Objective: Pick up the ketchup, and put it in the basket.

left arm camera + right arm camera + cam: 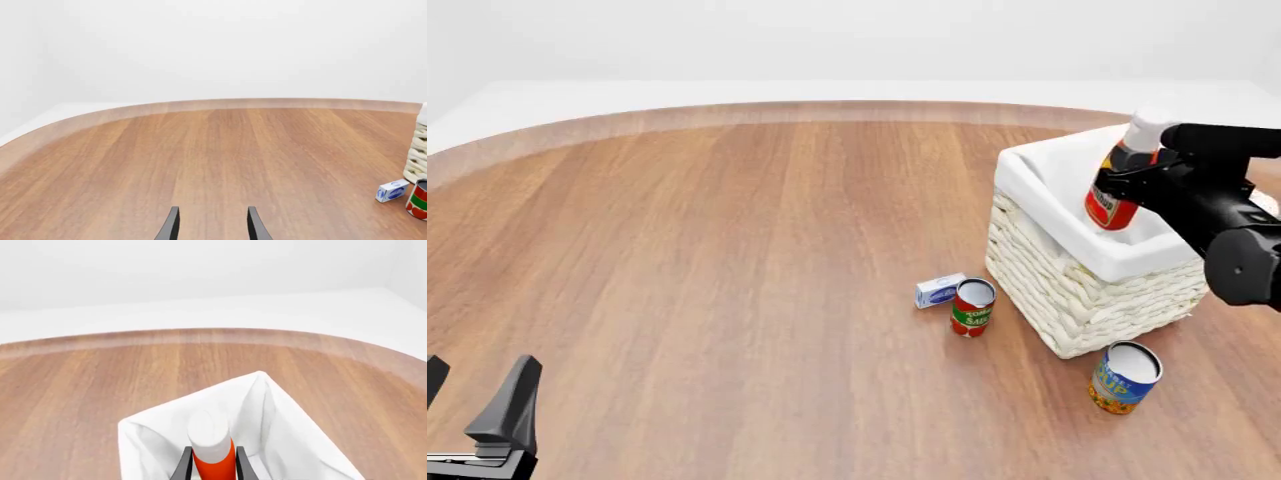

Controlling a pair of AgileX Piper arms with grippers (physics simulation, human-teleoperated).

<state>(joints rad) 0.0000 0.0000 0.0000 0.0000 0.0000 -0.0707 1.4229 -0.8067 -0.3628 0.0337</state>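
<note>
One ketchup [1114, 190] between right gripper [1138, 180] fingers.

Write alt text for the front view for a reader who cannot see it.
The right gripper holds the ketchup over the basket on a wooden table. Two cans and a small box stand beside the basket; the left gripper waits open far off.

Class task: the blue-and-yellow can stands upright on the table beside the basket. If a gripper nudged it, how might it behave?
The blue-and-yellow can looks rigid, so it probably would not dent. Standing on its flat end, it would likely slide on the smooth table. If it tipped, its round side could roll.
</note>
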